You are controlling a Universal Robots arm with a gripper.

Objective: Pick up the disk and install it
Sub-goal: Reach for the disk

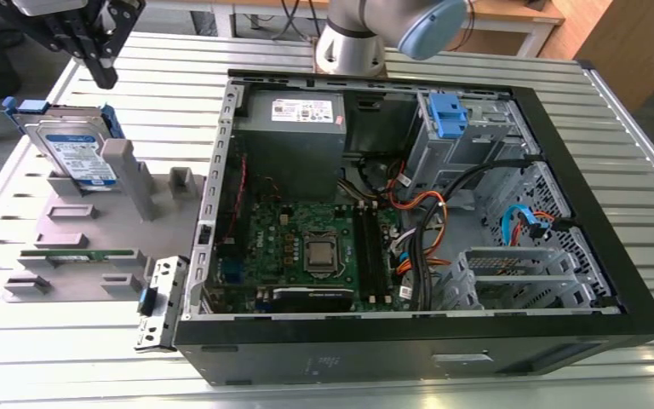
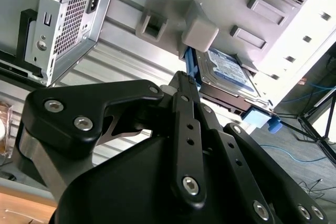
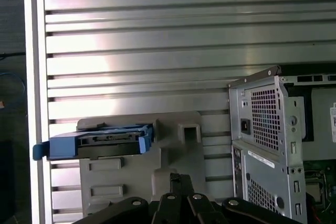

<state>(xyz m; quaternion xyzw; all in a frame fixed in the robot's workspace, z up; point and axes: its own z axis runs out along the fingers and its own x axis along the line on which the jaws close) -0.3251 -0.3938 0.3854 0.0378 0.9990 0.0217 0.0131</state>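
Exterior view shows the disk [image 1: 71,146] on edge, white-and-blue label [image 1: 84,162] visible.

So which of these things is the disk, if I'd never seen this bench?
Find the open computer case, then look to the exterior view's left at the grey holder block beside it. The disk stands on edge in that block: a flat silver slab with a white-and-blue label and blue side rails, unlike the blue bracket inside the case.
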